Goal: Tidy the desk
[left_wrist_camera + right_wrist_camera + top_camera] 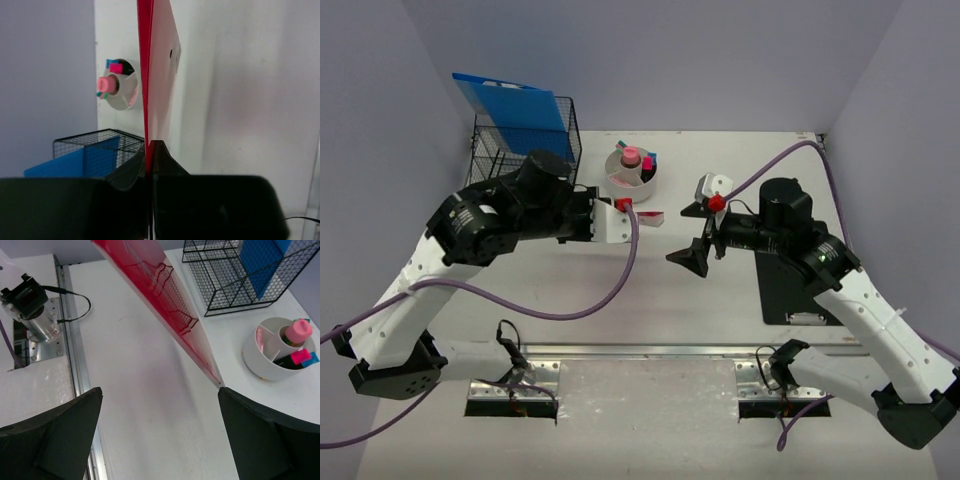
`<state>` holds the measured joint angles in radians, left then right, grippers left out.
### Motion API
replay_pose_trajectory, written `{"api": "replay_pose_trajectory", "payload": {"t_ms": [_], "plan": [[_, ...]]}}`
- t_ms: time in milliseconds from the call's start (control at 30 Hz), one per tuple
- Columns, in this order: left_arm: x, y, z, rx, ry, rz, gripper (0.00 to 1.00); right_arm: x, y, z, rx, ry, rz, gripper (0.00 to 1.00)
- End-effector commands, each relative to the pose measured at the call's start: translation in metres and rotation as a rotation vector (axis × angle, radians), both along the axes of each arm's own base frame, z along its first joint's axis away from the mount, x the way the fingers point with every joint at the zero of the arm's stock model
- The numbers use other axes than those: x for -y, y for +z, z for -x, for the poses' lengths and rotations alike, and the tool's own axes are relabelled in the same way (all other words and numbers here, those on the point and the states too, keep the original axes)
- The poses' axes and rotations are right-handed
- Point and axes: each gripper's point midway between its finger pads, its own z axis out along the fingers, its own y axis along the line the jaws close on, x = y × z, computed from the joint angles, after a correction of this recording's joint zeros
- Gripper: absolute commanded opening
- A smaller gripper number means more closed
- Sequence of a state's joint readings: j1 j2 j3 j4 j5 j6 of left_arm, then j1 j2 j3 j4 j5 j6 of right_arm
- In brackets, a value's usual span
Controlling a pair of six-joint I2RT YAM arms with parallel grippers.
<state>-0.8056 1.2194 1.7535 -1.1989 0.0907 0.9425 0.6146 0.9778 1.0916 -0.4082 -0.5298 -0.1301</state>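
Observation:
A thin red folder (159, 75) stands on edge above the off-white desk (620, 295), and my left gripper (150, 144) is shut on its near edge. From above, only a pink sliver of the folder (646, 217) shows past the left wrist. In the right wrist view the red folder (160, 305) slants away above the desk, its corner just clear of my right gripper (160, 407). That gripper stands open with nothing between its fingers (55, 435). From above, the right gripper (696, 236) hangs right of the folder, apart from it.
A black wire basket (525, 160) holding a blue folder (515, 112) stands at the back left. A white round organizer (630, 172) with pink items sits beside it. A black clipboard (795, 285) lies under the right arm. The metal rail (75, 340) runs along the desk's front.

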Motion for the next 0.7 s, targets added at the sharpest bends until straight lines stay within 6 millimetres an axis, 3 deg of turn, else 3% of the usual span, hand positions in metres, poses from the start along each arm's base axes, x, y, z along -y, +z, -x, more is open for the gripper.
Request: {"api": "replay_pose_trajectory", "payload": {"t_ms": [0, 167, 367, 567, 667], "plan": [[-0.031, 0.060, -0.007, 0.198, 0.090, 0.020, 0.00, 0.009, 0.026, -0.009, 0.032, -0.059, -0.026, 0.99], [-0.061, 0.091, -0.026, 0.339, 0.239, -0.009, 0.00, 0.008, 0.025, -0.013, 0.035, -0.059, -0.013, 0.99], [-0.113, 0.125, -0.069, 0.505, 0.425, -0.053, 0.00, 0.006, 0.019, -0.018, 0.027, -0.052, 0.001, 0.99], [-0.181, 0.129, -0.114, 0.508, 0.532, -0.145, 0.00, 0.006, 0.017, -0.020, 0.024, -0.046, 0.003, 0.99], [-0.202, 0.124, -0.134, 0.467, 0.500, -0.150, 0.00, 0.007, 0.015, -0.020, 0.023, -0.047, 0.007, 0.99]]}}
